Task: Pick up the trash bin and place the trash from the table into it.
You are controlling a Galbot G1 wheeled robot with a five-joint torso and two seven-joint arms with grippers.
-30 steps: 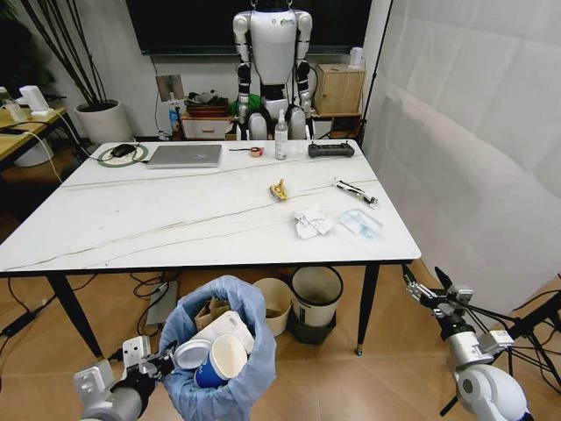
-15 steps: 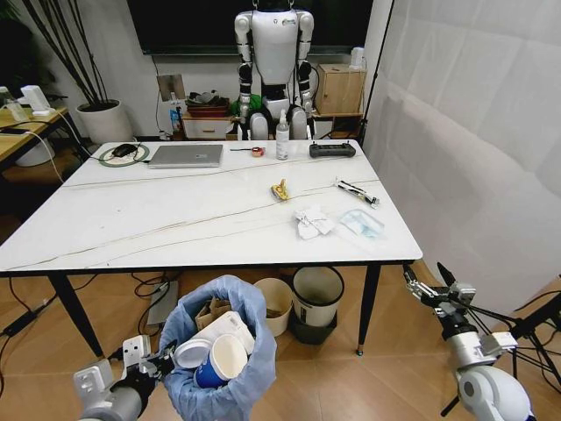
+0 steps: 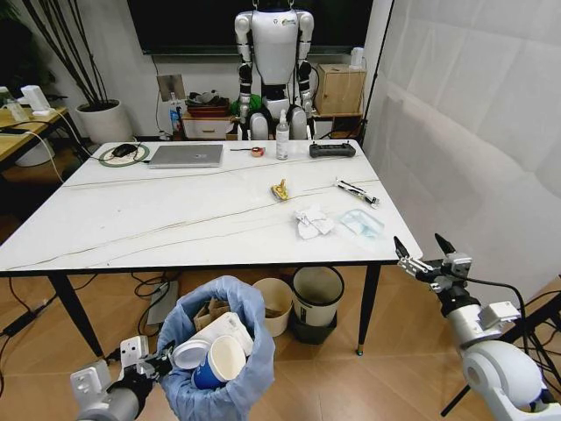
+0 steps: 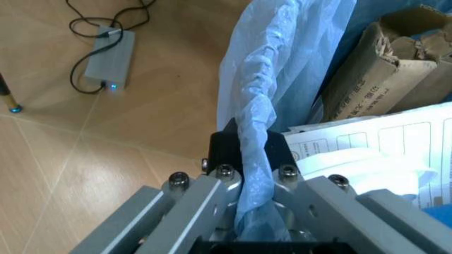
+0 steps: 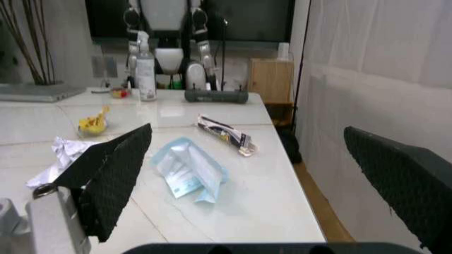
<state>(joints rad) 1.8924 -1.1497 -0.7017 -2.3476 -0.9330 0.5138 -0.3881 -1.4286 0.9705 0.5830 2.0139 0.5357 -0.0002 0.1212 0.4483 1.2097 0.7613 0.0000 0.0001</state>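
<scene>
- Trash bin (image 3: 219, 355): held low in front of the table's near edge, above the wooden floor; only its billowing light-blue bag shows, the bin's own wall being hidden beneath the plastic; its mouth opens upward and tilts slightly toward the camera.
- Bin contents: a blue paper cup (image 3: 216, 361) lying on its side with its open end facing up and out, a white lid and a white box beside it, torn brown cardboard (image 4: 385, 63) standing against the far wall; deeper items are covered and cannot be made out.
- Left gripper (image 3: 156, 361): at the bin's left rim, clamped on the gathered edge of the bag; in the left wrist view the twisted plastic runs between the two fingers (image 4: 222, 151), whose tips are hidden by it.
- Right gripper (image 3: 424, 253): raised just off the table's (image 3: 131, 219) near right corner, fingers spread wide and holding nothing; its dark pads (image 5: 113, 177) frame the tabletop in the right wrist view.
- Trash on the table: crumpled white tissue (image 3: 311, 221); translucent blue wrapper (image 3: 361, 223), long axis slanting toward the right edge; a yellow wrapper (image 3: 280, 189); a slim dark-and-white packet (image 3: 355, 191) lying diagonally; its print is too small to read.
</scene>
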